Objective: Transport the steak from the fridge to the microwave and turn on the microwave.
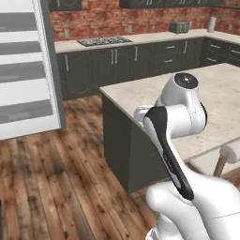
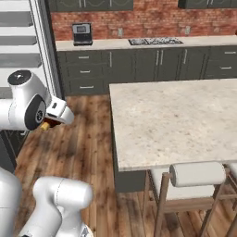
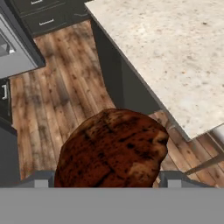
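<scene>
Jaws of the two-finger gripper (image 3: 105, 186) were clenched on the lumpy dark reddish-brown steak (image 3: 113, 148), which sat between the finger tips, carried in the air above the wooden plank floor (image 3: 57, 96). Just beside it ran the edge of the pale speckled stone island counter (image 3: 175, 57), and the tall grey fridge with white shelves (image 1: 26, 70) stood open to the left. Judging by the overhang, a hard swing or a brush against the counter edge could have knocked the meat loose.
</scene>
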